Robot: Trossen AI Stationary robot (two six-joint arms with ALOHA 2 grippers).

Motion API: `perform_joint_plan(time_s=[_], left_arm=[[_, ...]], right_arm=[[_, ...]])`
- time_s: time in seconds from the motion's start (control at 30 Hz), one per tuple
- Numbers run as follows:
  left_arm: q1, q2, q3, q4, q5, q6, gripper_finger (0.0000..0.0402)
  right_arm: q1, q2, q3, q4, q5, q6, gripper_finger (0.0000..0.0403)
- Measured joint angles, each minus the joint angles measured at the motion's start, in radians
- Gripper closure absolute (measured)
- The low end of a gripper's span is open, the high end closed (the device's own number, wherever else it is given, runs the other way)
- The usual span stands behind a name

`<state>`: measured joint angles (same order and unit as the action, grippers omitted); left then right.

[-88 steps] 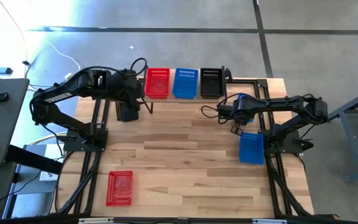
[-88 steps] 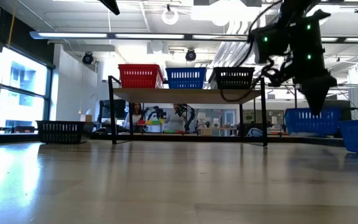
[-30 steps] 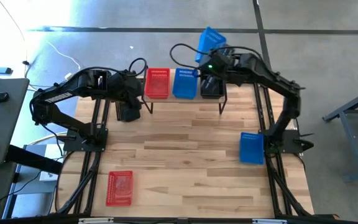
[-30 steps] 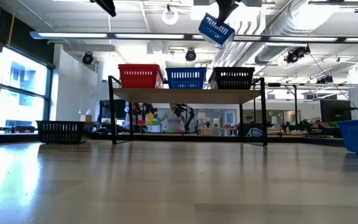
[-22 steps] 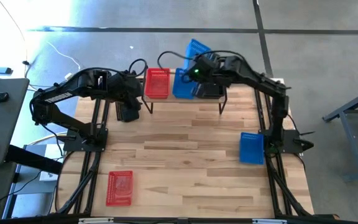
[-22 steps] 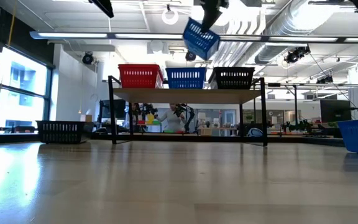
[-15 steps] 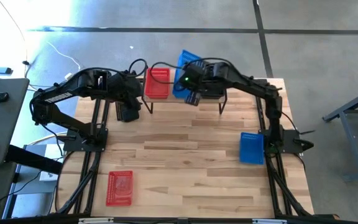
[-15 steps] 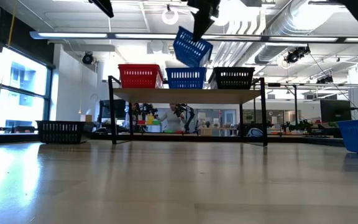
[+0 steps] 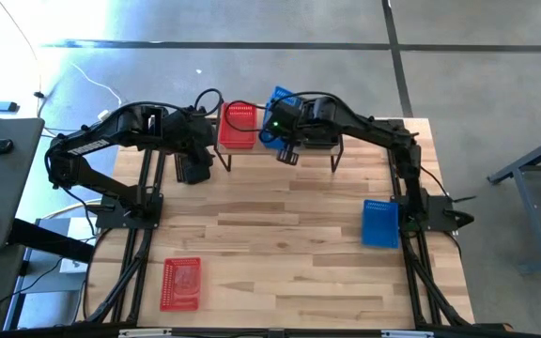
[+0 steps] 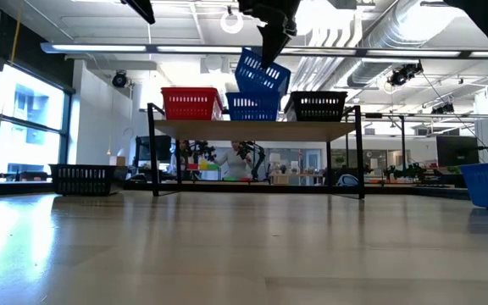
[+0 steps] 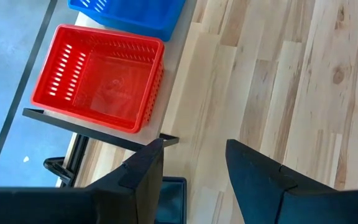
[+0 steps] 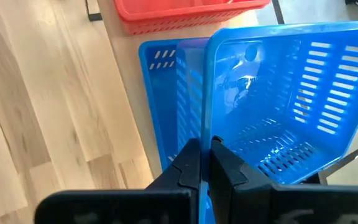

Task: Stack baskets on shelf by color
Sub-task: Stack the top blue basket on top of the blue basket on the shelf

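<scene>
High view: tabletop (image 9: 280, 235) spread across frame centre. Shelf (image 9: 294, 148) set at top centre, with red basket (image 9: 238, 125), blue basket (image 10: 252, 107) and black basket (image 10: 318, 106) lined along it. Left arm parked upper left, left gripper (image 11: 191, 163) open, nothing held. Right gripper (image 12: 205, 163) clamped on rim of tilted blue basket (image 12: 278, 99), held just above blue one on shelf. Spare blue basket (image 9: 379, 222) seen right of centre, spare red basket (image 9: 180, 283) lower left.
</scene>
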<state>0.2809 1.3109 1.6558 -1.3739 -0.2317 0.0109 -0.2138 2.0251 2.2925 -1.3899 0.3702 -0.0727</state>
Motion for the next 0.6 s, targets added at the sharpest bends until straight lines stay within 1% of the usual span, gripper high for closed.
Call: perform_joint_plan(time_s=[0.6], left_arm=[[0.0,0.0,0.0,0.0,0.0,0.0,0.0236]], right_arm=[[-0.002,0.033,-0.001,-0.026,-0.003,-0.04,0.0403]])
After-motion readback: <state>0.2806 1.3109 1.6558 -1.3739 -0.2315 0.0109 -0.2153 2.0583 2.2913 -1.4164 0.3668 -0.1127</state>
